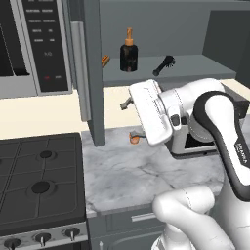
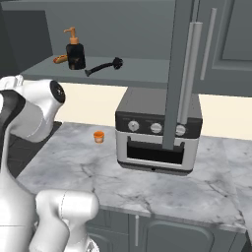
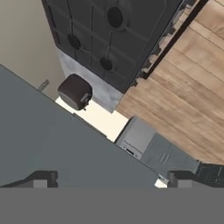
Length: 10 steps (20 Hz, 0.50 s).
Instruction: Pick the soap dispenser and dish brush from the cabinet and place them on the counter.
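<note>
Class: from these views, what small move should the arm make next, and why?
Probably raise the open gripper toward the soap dispenser. It stands upright on the cabinet shelf beside the dish brush, both untouched, and the hand sits below shelf level.

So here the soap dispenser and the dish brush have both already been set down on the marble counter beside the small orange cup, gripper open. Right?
Not quite. The soap dispenser and dish brush are on the cabinet shelf, as the left base view shows. On the counter stands the orange cup. The gripper is open and empty.
</note>
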Tool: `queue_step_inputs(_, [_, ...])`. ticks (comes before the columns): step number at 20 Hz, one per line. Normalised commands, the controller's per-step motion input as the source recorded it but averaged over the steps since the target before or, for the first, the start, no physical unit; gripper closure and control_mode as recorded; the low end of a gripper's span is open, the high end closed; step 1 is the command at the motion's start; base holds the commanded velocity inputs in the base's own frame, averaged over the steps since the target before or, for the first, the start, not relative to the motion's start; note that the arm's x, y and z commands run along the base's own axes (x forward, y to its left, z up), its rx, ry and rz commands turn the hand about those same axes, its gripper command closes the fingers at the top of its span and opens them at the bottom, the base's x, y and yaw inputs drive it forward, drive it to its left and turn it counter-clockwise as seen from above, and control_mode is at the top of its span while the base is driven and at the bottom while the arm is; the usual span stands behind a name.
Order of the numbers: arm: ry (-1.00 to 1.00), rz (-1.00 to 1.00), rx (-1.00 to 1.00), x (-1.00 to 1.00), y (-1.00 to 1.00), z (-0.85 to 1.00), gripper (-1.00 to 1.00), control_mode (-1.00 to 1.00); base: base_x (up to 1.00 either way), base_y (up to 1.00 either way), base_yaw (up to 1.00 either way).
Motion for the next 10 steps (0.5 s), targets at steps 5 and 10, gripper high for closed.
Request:
queue_step_inputs(5, [-0.15,0.15,-0.11,-0.06,-0.23,0.00,-1.00,-1.00,0.00,0.00,0.00])
queue_step_inputs(10, [-0.15,0.16,-0.14,-0.08,-0.18,0.00,-1.00,-1.00,0.00,0.00,0.00])
